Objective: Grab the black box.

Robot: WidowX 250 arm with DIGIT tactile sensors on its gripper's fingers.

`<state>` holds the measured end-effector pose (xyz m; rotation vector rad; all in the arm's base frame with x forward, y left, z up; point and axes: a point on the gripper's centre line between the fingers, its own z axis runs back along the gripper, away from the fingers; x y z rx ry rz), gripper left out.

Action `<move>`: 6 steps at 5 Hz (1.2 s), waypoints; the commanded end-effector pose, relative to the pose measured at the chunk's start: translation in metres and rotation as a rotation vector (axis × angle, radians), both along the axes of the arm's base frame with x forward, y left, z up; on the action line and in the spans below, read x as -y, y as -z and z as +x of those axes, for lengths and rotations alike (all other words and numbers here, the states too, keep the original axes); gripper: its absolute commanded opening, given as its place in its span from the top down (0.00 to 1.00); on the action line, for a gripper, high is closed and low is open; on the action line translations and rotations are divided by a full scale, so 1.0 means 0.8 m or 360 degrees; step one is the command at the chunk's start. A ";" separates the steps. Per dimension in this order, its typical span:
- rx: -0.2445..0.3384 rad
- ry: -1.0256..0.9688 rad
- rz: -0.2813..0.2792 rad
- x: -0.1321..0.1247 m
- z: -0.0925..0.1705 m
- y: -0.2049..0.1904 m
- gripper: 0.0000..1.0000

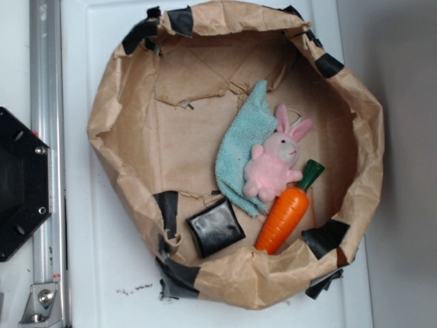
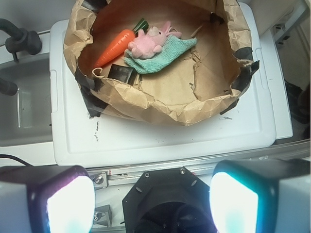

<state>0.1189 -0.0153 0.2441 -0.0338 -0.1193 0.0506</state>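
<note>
Black box [image 1: 216,227] sits on the floor of the brown paper bowl [image 1: 355,137], close against the bowl's wall, beside the pointed end of the orange carrot [image 1: 283,217] and near a corner of the teal cloth [image 1: 242,154]. In the wrist view only part of the box [image 2: 121,73] shows over the crumpled rim. Gripper [image 2: 153,201] is well apart, outside the bowl; fingers [image 2: 68,199] spread wide, nothing between. Box lies ahead and left; squarish, no clear long axis.
</note>
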 end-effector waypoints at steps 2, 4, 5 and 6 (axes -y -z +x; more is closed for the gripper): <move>0.0003 -0.0118 0.0011 0.008 0.048 -0.002 0.00; -0.0040 -0.0477 0.0059 0.000 0.116 0.049 0.00; -0.0056 -0.0493 -0.0059 -0.016 0.139 0.096 0.00; -0.0023 -0.0493 -0.0120 -0.021 0.152 0.131 0.00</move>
